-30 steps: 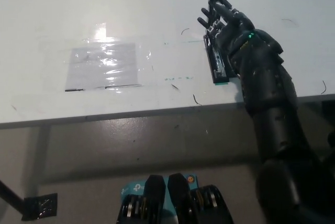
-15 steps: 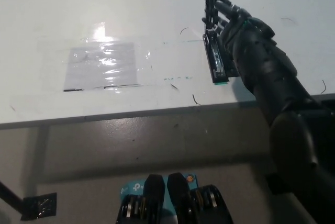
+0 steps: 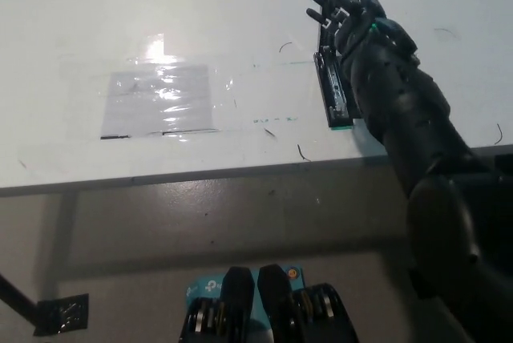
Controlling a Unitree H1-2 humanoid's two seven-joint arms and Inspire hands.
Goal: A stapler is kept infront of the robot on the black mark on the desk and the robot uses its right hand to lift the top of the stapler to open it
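One white desk (image 3: 240, 30) over grey floor, taped glossy sheet (image 3: 158, 101) at centre-left, black stapler (image 3: 335, 102) near front edge at right, long axis running away from robot, right robot hand (image 3: 353, 26) curled around its raised top.

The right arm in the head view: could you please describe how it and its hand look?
The right arm is black throughout, built of bulky rounded glossy segments that widen toward the bottom right corner. The right hand is black too, with slender jointed fingers showing pale metallic bands. A small green light glows near the wrist. No loose cables or printed markings are visible. The left hand is out of view.
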